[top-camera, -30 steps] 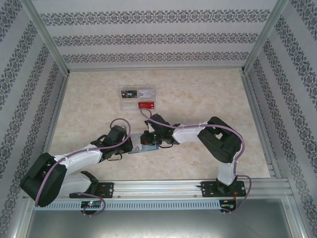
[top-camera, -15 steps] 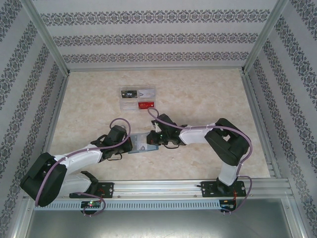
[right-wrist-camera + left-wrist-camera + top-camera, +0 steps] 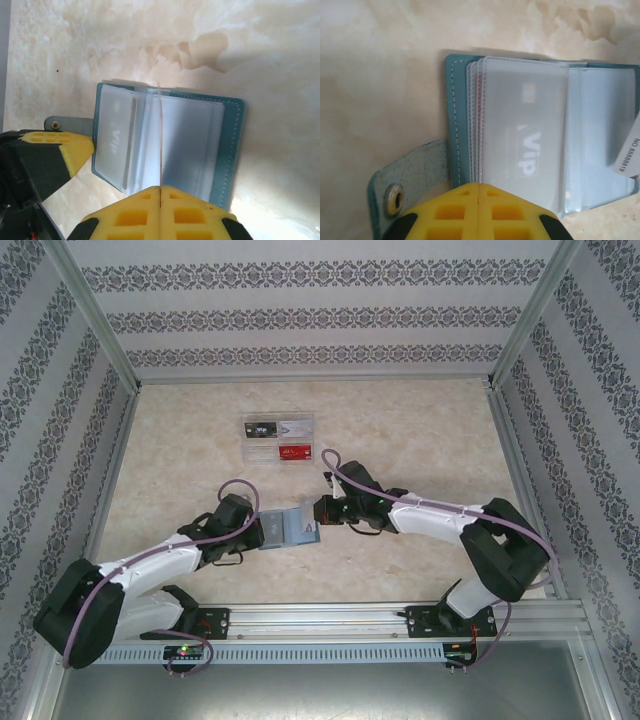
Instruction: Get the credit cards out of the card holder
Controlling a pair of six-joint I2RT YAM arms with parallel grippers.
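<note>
Card holder [image 3: 288, 528] lies open on table [image 3: 180, 460] btwn my grippers. L gripper [image 3: 479, 197] is clamped on its near edge, R gripper [image 3: 160, 196] pinched on a card [image 3: 630, 156], already out of its sleeve. Best to pull the next one straight along the sleeve [image 3: 600, 125] w/ L clamp firm so holder doesn't drag.

One teal-blue bifold card holder [image 3: 285, 530], one clear plastic tray [image 3: 258, 454], three cards in it (black [image 3: 262, 427], silver [image 3: 295, 426], red [image 3: 295, 452]), one grey VIP card [image 3: 525, 135], one white numbered card [image 3: 630, 155].

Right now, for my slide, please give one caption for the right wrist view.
Right hand holds a card, edge-on, over the open card holder; left hand sits at its edge.
</note>
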